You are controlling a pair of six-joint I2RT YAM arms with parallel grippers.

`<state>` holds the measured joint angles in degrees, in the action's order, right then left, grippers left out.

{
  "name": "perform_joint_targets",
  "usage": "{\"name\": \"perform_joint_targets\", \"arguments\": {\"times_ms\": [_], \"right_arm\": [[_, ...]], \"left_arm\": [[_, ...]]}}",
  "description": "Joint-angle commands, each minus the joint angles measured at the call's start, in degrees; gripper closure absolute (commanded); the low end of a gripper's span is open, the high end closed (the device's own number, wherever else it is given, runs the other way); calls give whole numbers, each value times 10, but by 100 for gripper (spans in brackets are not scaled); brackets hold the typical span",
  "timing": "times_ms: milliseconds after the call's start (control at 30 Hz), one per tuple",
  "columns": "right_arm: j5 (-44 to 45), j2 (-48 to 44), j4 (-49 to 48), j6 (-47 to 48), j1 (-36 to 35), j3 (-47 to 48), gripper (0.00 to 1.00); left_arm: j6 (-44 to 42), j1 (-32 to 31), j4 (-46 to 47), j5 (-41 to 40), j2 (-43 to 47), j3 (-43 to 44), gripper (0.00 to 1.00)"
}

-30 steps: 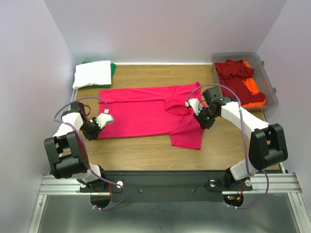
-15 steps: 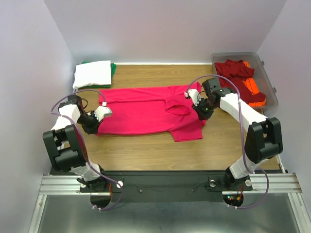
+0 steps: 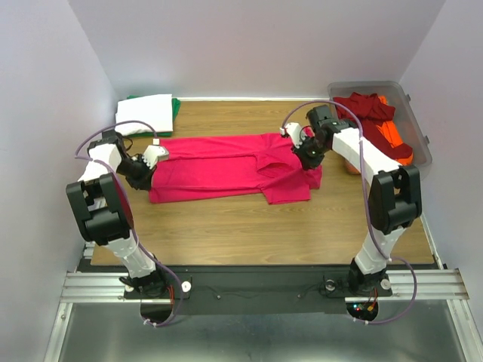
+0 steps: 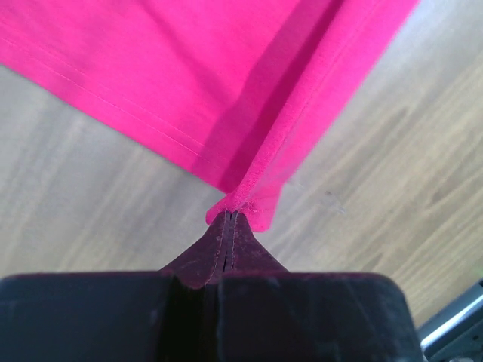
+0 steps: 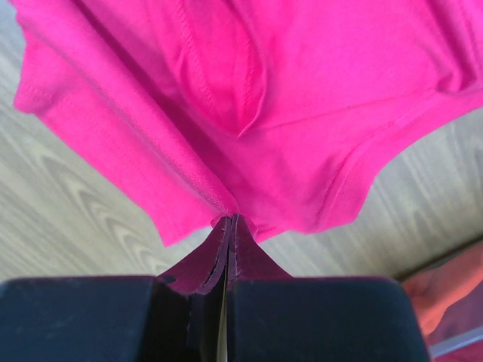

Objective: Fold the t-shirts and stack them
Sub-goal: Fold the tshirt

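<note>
The bright pink-red t-shirt (image 3: pixel 226 167) lies across the middle of the wooden table (image 3: pixel 226 226), folded lengthwise. My left gripper (image 3: pixel 151 157) is shut on its left end; in the left wrist view the pink-red t-shirt (image 4: pixel 226 83) hangs from the gripper (image 4: pixel 230 217) by a hem corner. My right gripper (image 3: pixel 298 143) is shut on the right end near the collar; in the right wrist view the pink-red t-shirt (image 5: pixel 287 98) bunches at the gripper (image 5: pixel 230 220). A folded white t-shirt (image 3: pixel 143 115) lies on a green one (image 3: pixel 176 106) at the back left.
A clear grey plastic bin (image 3: pixel 411 105) at the back right holds dark red t-shirts (image 3: pixel 366 109) and orange t-shirts (image 3: pixel 396 136). White walls close in the table on three sides.
Both grippers have moved toward the back of the table, carrying the shirt's near edge over it. The shirt is now narrower front to back and the lower sleeve has drawn in.
</note>
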<state>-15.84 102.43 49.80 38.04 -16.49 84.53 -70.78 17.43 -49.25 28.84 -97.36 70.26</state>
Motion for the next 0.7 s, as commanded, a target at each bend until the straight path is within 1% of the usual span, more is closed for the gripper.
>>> {"name": "perform_joint_targets", "arguments": {"times_ms": [0, 467, 667], "right_arm": [[5, 28, 9, 12, 7, 49, 99], [2, 133, 36, 22, 16, 195, 99], [5, 175, 46, 31, 18, 227, 100]], "left_arm": [[26, 2, -17, 30, -33, 58, 100], [57, 2, -23, 33, -116, 167, 100], [74, 3, -16, 33, -149, 195, 100]]}}
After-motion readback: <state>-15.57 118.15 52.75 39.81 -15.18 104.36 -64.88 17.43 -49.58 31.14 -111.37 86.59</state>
